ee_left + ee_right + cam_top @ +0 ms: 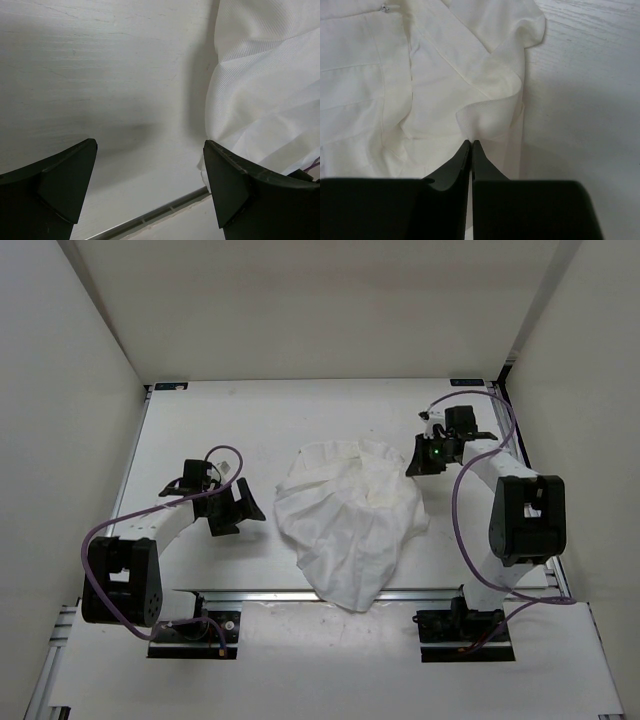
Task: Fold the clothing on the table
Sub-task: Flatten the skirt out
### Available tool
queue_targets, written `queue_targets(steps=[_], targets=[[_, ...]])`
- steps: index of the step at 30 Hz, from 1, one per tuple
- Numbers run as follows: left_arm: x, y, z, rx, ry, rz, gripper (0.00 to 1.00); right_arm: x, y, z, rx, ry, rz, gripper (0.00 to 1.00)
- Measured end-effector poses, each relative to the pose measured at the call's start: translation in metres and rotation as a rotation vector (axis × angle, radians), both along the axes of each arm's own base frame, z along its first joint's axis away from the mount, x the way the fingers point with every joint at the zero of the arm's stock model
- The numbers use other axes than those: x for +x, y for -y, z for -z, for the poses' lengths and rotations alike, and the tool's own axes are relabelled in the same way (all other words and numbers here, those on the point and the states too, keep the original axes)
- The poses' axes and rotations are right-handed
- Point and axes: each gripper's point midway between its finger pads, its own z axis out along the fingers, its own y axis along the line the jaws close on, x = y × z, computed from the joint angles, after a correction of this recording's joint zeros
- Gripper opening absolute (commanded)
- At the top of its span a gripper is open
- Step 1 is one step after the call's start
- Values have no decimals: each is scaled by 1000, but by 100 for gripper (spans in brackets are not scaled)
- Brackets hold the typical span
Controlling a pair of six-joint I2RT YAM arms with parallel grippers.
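Right gripper point(471, 143), black and two-fingered, sits nearest the lens in its wrist view. Its jaws are clenched, with only a hairline seam between the tips. The tips meet a raised hem fold at the right edge of the clothing point(350, 520), a single thin white wrinkled fabric garment. You cannot tell whether any fabric is pinched between them.

Locate the clothing at the middle of the flat white rectangular table point(250, 420), between the two arms. Its long axis runs from the far side toward the near edge. The wide, bunched end lies farther from the arm bases, and the outline tapers to a narrow end that points at the near edge. That narrow end lies across the near aluminium rail point(270, 595).

Note the surface: fine pleat-like creases, several overlapping folds and a lumpy, uneven outline. The fabric is not spread flat.

Left gripper point(232, 508) stands on the clothing's left side with its jaws released and spread wide, holding nothing. In its wrist view, bare table shows between the fingers, and the cloth edge lies just beside the right-hand finger.
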Motion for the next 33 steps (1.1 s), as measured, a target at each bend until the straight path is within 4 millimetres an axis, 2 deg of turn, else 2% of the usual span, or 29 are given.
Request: queue_targets(steps=[3,6,9,12,14,16,17,20,22,23,25,26,27,30,31,33], targets=[[0,1,-1,-5,3,2,99,1,-5,5,3,-16,-12,0],[1,2,-2,-9,5,4,99,3,-16,-2,6,-12,-41,0],[6,3,-7,-16,19,3,99,3,-46,-29,35,27,-121,0],[15,4,-14,-24,43,1,98,-8,-95,-75,103,105,-259,0],[20,5,-17,-30,56,0,99,-27,-129,-113,179,162,-372,0],[26,5,-18,-35,63,-4,98,-55,-159,-156,273,225,-496,0],[27,5,-18,-36,62,-6,98,-69,-167,-175,316,251,-544,0],[28,4,-13,-37,44,-13,99,-115,-176,-219,423,314,-647,0],[27,4,-9,-37,26,-17,98,-144,-162,-229,489,321,-660,0],[27,4,-6,-37,18,-19,99,-153,-149,-225,513,316,-636,0],[27,4,-3,-38,9,-20,98,-159,-119,-200,538,249,-529,0],[28,5,-1,-39,2,-21,98,-158,-90,-157,542,144,-374,0],[27,6,0,-40,-2,-20,99,-158,-77,-127,533,64,-278,0],[27,9,3,-43,-11,-15,98,-176,-62,-60,477,-135,-116,0],[26,10,5,-44,-19,-12,98,-183,-59,-45,459,-194,-77,1],[26,13,8,-46,-35,-4,99,-185,-55,-31,433,-241,-34,0]])
